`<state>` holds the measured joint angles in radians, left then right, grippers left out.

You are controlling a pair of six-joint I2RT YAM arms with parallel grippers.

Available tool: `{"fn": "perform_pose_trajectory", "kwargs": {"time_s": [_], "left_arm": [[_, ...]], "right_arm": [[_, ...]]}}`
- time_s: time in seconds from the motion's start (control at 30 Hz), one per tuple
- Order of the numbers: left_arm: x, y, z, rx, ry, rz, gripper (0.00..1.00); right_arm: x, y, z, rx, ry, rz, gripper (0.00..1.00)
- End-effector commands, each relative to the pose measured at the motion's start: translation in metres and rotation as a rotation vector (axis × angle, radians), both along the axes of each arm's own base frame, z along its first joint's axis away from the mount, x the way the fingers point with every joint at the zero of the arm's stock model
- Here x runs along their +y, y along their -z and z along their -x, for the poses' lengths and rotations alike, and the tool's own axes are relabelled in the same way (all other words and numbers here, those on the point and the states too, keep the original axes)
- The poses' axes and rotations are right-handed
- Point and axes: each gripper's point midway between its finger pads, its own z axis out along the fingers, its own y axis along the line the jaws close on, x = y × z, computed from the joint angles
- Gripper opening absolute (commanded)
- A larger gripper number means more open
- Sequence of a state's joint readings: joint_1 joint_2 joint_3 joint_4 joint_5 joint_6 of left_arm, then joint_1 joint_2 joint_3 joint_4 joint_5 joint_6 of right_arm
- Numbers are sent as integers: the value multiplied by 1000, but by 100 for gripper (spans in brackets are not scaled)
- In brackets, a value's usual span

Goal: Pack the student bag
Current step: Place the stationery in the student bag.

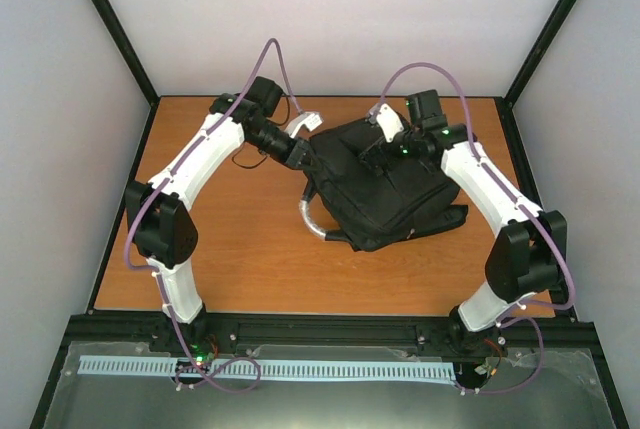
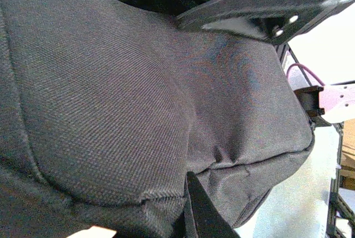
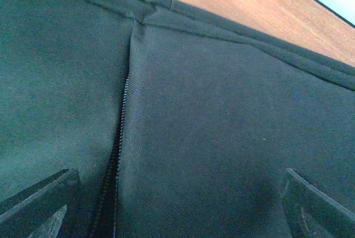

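Bag (image 1: pixel 385 189) lies slantwise on the worktop (image 1: pixel 240 259), handle (image 1: pixel 312 217) end near-left. My left tool (image 1: pixel 303 156) is clamped on its far-left corner, and my right tool (image 3: pixel 180 176) is spread wide over its zip (image 3: pixel 113 166).

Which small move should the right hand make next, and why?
Probably lower the right hand a little and close it on the fabric beside the zipper. Its jaws stand open just over the student bag, the zipper looks partly open, and the left hand pinches the bag's edge, so it seems steadied.
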<state>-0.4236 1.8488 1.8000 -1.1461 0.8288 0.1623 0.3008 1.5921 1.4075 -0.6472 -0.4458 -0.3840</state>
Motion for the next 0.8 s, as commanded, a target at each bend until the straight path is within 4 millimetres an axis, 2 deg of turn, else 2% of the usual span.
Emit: {"fn": "perform_pose_trajectory", "kwargs": {"time_s": [0.0,0.07,0.17,0.23,0.4,0.5,0.57,0.63,0.77], "left_arm": [[-10,-39,-2,-154,55,85,1],[-9,-38,-1,-156,56,82,1],[-8,-35,-1,-156,55,72,1],[-7,-32,-1,-153,55,66,1],[-7,-27,-1,-136,55,63,1],[-5,-18,-1,-129,55,38,3],[-1,-8,-1,-126,53,2,4],[4,3,-1,-127,40,-35,5],[7,27,5,-89,45,-58,8]], "right_arm": [[-5,11,-20,-87,85,169,100],[-25,23,-33,-113,195,276,100],[-53,30,-46,-160,321,399,100],[-58,31,-46,-166,331,422,100],[-54,33,-38,-142,321,406,100],[-35,27,-27,-112,226,324,100],[-9,15,-10,-80,103,200,100],[8,3,6,-53,10,115,100],[29,-25,29,-34,-121,-2,100]]}}
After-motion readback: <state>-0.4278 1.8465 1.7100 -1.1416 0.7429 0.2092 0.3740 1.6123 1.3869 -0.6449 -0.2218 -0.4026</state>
